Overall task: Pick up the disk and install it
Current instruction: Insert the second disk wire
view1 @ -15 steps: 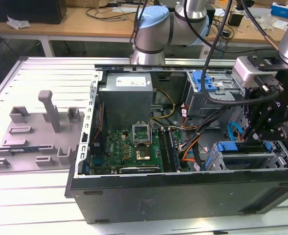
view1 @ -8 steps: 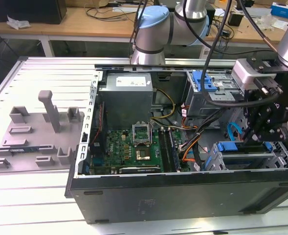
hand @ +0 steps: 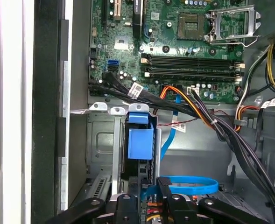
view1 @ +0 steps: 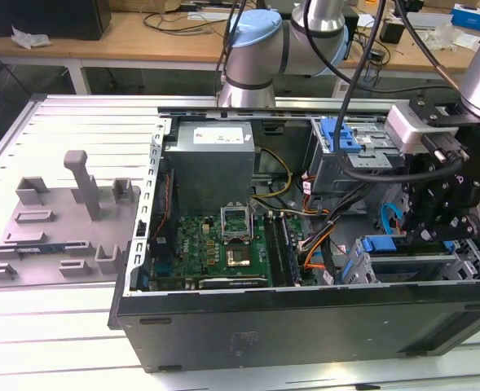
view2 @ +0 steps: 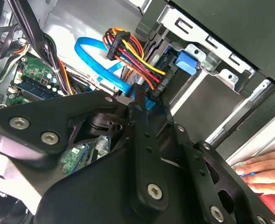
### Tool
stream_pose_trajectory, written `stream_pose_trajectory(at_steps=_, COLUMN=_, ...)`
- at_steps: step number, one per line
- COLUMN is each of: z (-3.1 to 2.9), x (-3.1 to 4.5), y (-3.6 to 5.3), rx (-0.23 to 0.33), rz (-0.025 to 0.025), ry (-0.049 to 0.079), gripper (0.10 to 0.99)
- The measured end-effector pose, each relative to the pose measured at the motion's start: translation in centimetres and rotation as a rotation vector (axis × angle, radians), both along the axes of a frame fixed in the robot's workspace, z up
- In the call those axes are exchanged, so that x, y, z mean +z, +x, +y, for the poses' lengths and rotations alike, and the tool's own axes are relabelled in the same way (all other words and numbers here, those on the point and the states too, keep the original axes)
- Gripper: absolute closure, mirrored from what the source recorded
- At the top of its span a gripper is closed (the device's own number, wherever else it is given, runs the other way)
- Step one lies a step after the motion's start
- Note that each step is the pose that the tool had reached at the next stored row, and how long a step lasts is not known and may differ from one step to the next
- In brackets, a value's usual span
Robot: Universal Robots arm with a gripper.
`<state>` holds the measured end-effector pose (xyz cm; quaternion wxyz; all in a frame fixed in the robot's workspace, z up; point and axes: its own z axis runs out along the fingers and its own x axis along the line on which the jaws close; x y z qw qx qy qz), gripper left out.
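The disk (hand: 138, 168) stands on edge inside the drive bay (hand: 100, 140) of the open computer case, seen as a dark narrow slot. A small square blue latch tab (hand: 140, 142) sits over it, and this tab (view2: 186, 63) also shows in the second wrist view. A plug with red, yellow and orange wires (view2: 128, 51) meets the disk's near end. My gripper (hand: 164, 189) hangs right over that end, fingers slightly apart with nothing held. In the exterior view the gripper (view1: 435, 224) is low over the bay at the case's right end.
A blue flat cable (hand: 188, 185) loops beside the fingers. Black cable bundles (hand: 212, 123) cross between bay and motherboard (view1: 223, 244). A person's hand (view2: 263, 170) rests outside the case wall. The grey power supply box (view1: 211, 163) stands at the back.
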<state>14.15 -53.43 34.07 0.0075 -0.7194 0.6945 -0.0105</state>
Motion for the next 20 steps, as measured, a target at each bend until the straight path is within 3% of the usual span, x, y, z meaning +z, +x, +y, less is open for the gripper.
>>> stream_pose_trajectory(at_steps=3, z=0.0, x=0.75, y=0.0, rx=0.0, rz=0.0, ry=0.0, gripper=0.788)
stream_pose_trajectory(at_steps=5, z=0.01, x=1.94, y=0.0, rx=0.0, rz=0.0, ry=0.0, gripper=0.788)
stream_pose_trajectory(at_steps=7, z=0.04, x=2.66, y=0.0, rx=0.0, rz=0.0, ry=0.0, gripper=0.8)
stream_pose_trajectory(at_steps=10, z=0.06, x=3.84, y=0.0, rx=0.0, rz=0.0, ry=0.0, gripper=0.98)
stream_pose_trajectory(at_steps=20, z=0.06, x=3.85, y=-0.02, rx=0.0, rz=0.0, ry=0.0, gripper=0.98)
